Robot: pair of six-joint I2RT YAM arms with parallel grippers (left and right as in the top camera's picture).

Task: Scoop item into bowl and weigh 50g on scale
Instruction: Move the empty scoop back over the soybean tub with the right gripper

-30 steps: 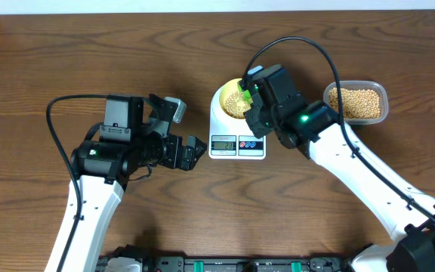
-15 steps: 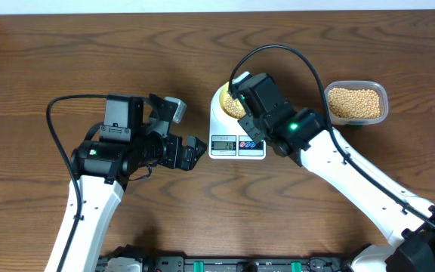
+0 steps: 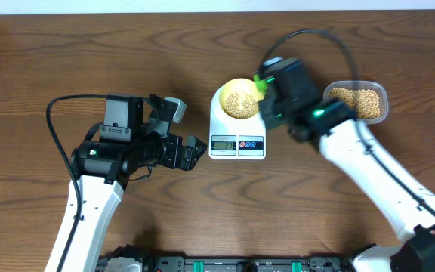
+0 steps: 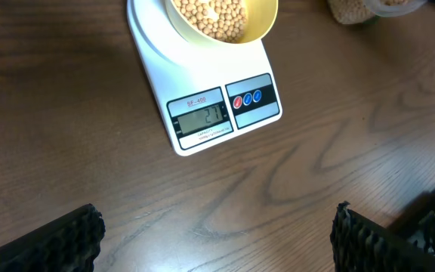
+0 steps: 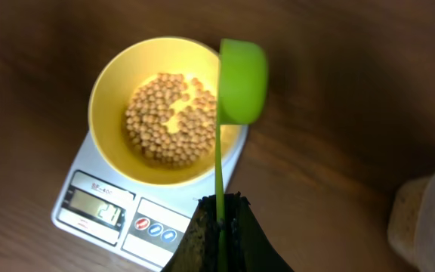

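The pale-yellow bowl (image 3: 239, 100) sits on the white scale (image 3: 236, 143) and holds a layer of tan beans (image 5: 171, 119). The scale's display (image 4: 200, 116) reads 27. My right gripper (image 5: 220, 223) is shut on the handle of a green scoop (image 5: 242, 79), whose cup hangs tipped on its side at the bowl's right rim. In the overhead view the right gripper (image 3: 266, 87) sits just right of the bowl. My left gripper (image 3: 195, 152) is open and empty, left of the scale; its fingertips (image 4: 74, 238) frame bare table.
A clear plastic tub (image 3: 359, 102) with more beans stands to the right of the scale, behind my right arm. The tub's edge shows in the right wrist view (image 5: 429, 227). The table is dark wood.
My right gripper has drawn the green scoop back from over the bowl to its right rim, toward the tub. The bowl now shows uncovered. The left arm has not moved.
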